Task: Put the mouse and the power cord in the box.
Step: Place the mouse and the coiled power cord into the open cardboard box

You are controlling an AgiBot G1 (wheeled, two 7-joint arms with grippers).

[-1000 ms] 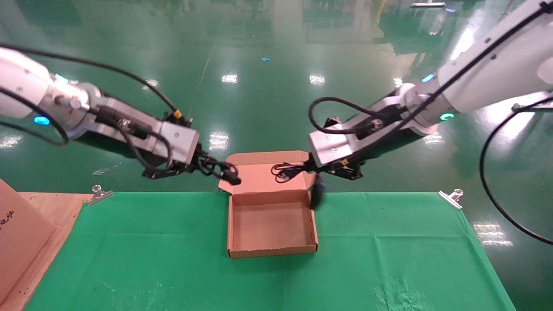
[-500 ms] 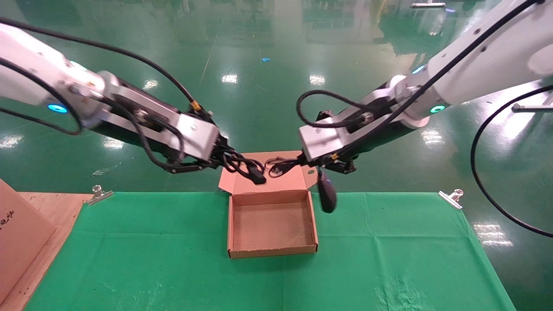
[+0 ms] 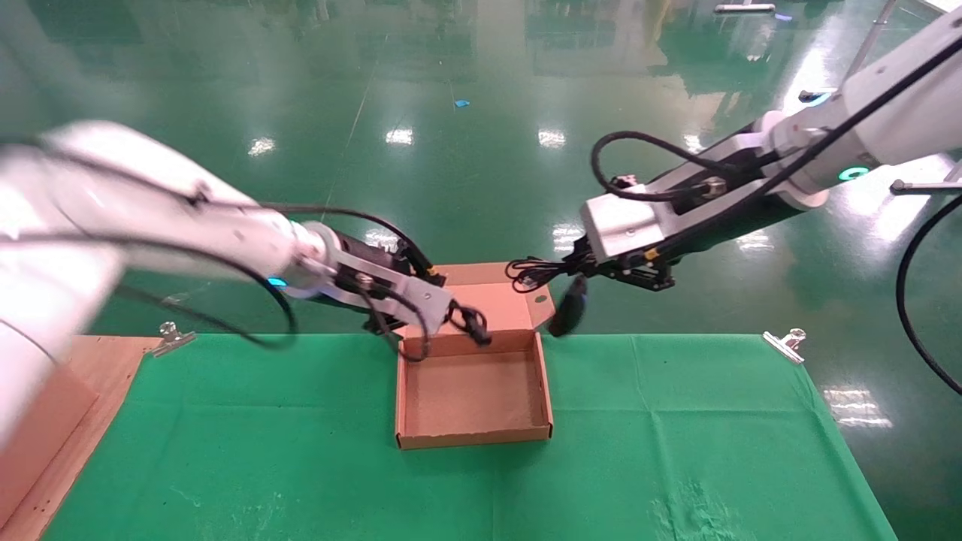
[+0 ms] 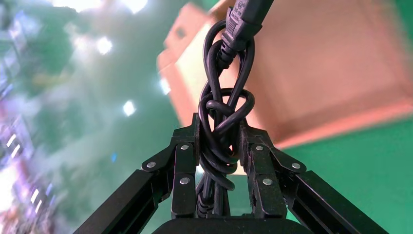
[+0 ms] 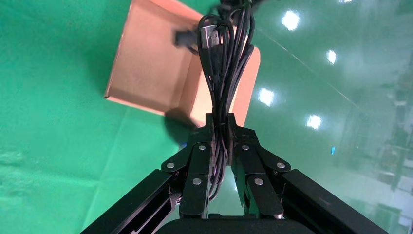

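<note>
A glossy green floor is stretching behind a table (image 3: 676, 421) that is wearing a green cloth, with metal clips (image 3: 783, 344) pinning the cloth at its far edge. The box (image 3: 473, 436) is sitting open near the middle of the far edge, its lid (image 3: 503, 304) leaning back past that edge.

In the left wrist view, the fingers (image 4: 184, 161) are pinching a knotted bundle of the power cord (image 4: 225, 122), and the chunky plug (image 4: 246, 19) is sticking out beyond the fingertips. Seen from the head, the left gripper (image 3: 460, 315) is hovering over the box's far left corner, with the plug (image 3: 478, 335) dangling just above the hinge line. The left arm is reaching in from the table's left side.

In the right wrist view, the fingers (image 5: 199, 165) are clamping a bunch of thin black cable (image 5: 225, 63). From the head, the right gripper (image 3: 575, 264) is hanging in the air beyond the far edge, just right of the lid, with cable loops (image 3: 530, 272) spilling toward the lid. The mouse (image 3: 568, 314) is hanging by its cable below the gripper, beside the lid's right flap and outside the box.
</note>
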